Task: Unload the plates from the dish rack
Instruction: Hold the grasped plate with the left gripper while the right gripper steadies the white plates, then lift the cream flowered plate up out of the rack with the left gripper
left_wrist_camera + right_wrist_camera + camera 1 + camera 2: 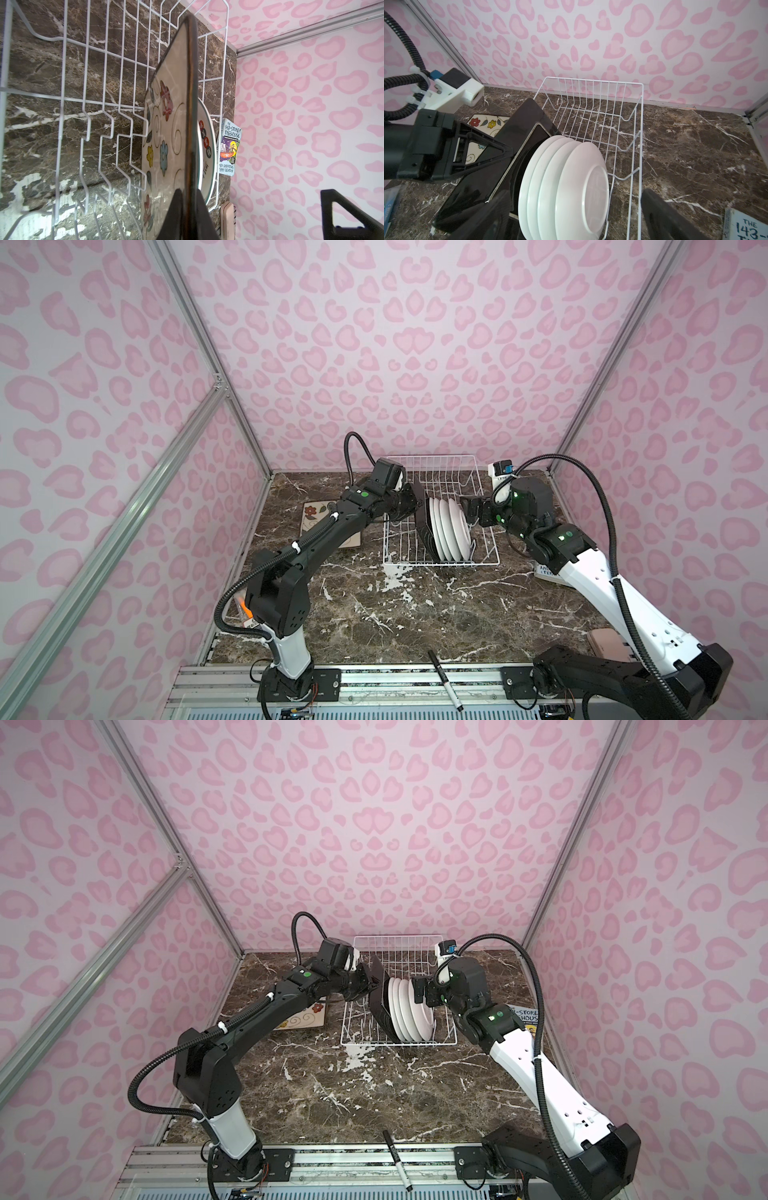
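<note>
The white wire dish rack (440, 563) (399, 1045) stands at the back middle of the marble table. My left gripper (412, 501) (188, 194) is shut on the upper edge of a square plate (419, 494) (172, 116), dark-backed with a cream flowered face, which stands tilted in the rack. Right of it stands a row of round white plates (451, 526) (566, 187); one shows red characters (205, 145). My right gripper (467, 510) (571, 218) is open, its fingers just right of and above those round plates. Another flowered square plate (316, 514) (483, 122) lies flat left of the rack.
An illustrated book (525, 1015) (229, 145) lies right of the rack under my right arm. A black marker (445, 680) rests on the front rail. A pink case (731, 645) sits at the front right. Pink walls enclose three sides.
</note>
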You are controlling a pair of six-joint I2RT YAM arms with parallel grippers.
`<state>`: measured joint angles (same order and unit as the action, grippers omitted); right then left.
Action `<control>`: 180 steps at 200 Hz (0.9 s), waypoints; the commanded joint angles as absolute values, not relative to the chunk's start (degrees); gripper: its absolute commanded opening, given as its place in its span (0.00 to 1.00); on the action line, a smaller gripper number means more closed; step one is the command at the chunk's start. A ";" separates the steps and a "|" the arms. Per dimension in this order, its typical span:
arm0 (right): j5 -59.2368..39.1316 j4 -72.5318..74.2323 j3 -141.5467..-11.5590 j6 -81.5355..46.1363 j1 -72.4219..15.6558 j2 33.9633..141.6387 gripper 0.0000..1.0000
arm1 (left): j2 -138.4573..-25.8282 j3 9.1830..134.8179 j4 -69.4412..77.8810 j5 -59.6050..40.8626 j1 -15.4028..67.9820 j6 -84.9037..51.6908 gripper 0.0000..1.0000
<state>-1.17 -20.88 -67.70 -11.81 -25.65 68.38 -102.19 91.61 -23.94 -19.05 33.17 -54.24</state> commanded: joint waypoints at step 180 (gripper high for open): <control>-2.20 -19.47 -68.37 -11.08 -25.14 70.29 0.99 | -94.54 99.84 -25.39 -17.02 32.28 -45.44 0.04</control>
<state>-1.58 -20.82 -67.94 -11.38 -25.19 69.73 -96.71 98.39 -32.84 -16.23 32.62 -46.30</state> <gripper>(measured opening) 0.990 0.122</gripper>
